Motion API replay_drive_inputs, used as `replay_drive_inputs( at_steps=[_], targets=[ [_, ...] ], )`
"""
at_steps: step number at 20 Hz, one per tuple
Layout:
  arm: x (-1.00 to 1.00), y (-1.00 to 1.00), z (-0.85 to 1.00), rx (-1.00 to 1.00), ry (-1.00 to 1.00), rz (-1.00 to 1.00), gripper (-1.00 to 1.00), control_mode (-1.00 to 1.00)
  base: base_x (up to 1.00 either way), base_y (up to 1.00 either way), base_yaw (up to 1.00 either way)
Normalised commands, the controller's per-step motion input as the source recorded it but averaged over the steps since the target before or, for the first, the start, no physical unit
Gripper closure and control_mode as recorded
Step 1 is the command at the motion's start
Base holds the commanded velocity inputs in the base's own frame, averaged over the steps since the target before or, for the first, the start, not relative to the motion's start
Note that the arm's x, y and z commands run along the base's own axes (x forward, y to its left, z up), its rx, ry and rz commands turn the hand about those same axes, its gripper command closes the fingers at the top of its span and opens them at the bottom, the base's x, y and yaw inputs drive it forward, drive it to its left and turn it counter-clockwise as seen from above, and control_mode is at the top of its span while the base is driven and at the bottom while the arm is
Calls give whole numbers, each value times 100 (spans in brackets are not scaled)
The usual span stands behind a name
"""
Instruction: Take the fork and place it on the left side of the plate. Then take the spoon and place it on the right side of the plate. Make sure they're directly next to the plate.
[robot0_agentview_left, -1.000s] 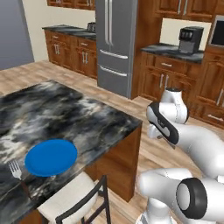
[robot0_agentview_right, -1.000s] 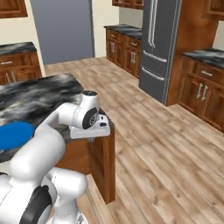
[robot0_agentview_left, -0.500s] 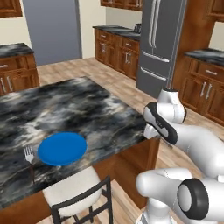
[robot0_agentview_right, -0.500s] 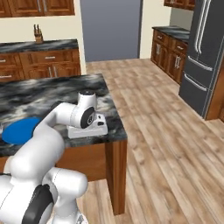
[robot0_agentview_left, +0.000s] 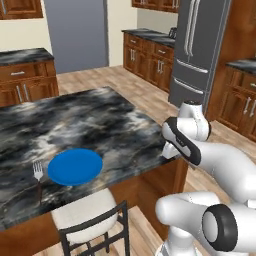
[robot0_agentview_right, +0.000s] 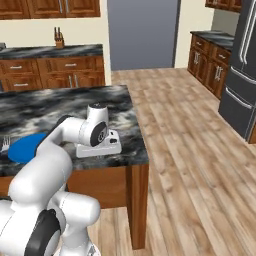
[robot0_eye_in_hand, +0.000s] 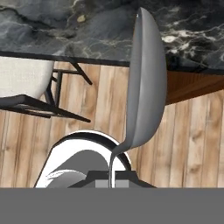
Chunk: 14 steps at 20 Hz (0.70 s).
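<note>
The hand is gripping the spoon (robot0_eye_in_hand: 146, 78); the fork (robot0_agentview_left: 38, 175) is lying at the plate's (robot0_agentview_left: 75, 166) nine o'clock. Next, it needs lowering at three o'clock on the counter (robot0_agentview_left: 100, 125).

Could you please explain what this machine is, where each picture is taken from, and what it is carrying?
It is a white robot arm on a driving base in a simulated kitchen. Two pictures come from cameras on the base, behind the arm to its left and right. The third comes from a camera on the hand, looking along the gripper. On the black marbled island counter lies a round bright blue plate, with a dark-handled fork directly beside it. In the hand view, the shut gripper holds a small all-silver spoon by its handle, the bowl pointing away over the counter's edge.
</note>
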Motion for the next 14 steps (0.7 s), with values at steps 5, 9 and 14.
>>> replay_drive_inputs(
  at_steps=[5, 9, 14],
  targets=[
    [0, 0, 0, 0, 0, 0, 100, 100, 90, 0, 40],
    [0, 0, 0, 0, 0, 0, 100, 100, 84, 0, 30],
    [0, 0, 0, 0, 0, 0, 100, 100, 86, 0, 29]
  ],
)
